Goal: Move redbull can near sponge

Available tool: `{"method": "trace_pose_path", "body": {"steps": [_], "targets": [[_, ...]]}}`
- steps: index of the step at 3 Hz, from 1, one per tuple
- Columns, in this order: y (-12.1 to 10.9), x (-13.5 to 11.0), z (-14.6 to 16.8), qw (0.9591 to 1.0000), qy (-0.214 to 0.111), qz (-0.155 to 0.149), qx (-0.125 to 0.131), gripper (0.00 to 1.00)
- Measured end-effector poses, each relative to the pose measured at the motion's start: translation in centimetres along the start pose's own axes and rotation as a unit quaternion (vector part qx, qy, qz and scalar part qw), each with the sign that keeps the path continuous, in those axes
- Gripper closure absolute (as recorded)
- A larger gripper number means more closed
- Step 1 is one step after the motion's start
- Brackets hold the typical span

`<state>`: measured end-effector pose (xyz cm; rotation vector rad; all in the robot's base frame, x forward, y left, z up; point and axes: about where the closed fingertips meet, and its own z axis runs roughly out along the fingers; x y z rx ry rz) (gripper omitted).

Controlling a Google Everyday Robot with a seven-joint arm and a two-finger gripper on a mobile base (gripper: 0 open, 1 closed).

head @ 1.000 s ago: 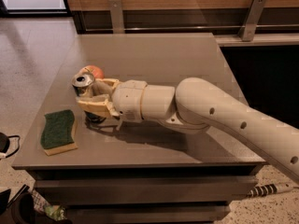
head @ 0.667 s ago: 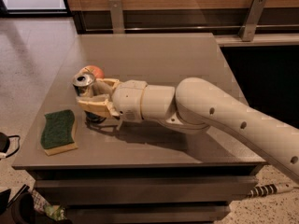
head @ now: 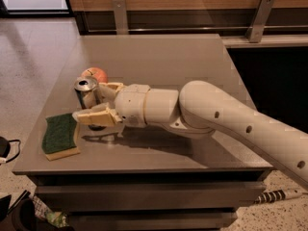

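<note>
I am holding my end effector (head: 90, 101) low over the left part of the bench (head: 159, 57), and its two fingers are opening to let go of the redbull can (head: 86, 89). The can is standing upright, just in front of the apple (head: 95, 74) and just beside the sponge (head: 60, 134), which is lying flat near the bench's front-left corner.

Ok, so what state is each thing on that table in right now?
Can: upright, no longer held in the gripper, close to the sponge.
Gripper: over the table's left part, open at the can.
Sponge: lying flat, green side up.
Apple: resting just behind the can.
</note>
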<state>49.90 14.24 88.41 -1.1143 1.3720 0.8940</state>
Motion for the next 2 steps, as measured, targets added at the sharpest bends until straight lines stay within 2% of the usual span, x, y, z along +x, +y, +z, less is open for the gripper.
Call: {"method": "trace_pose_path", "body": {"steps": [1, 2], "targets": [[0.10, -0.05, 0.09, 1.0000, 0.000, 0.000, -0.001, 0.00], [0.11, -0.05, 0.10, 1.0000, 0.000, -0.001, -0.001, 0.00]]}}
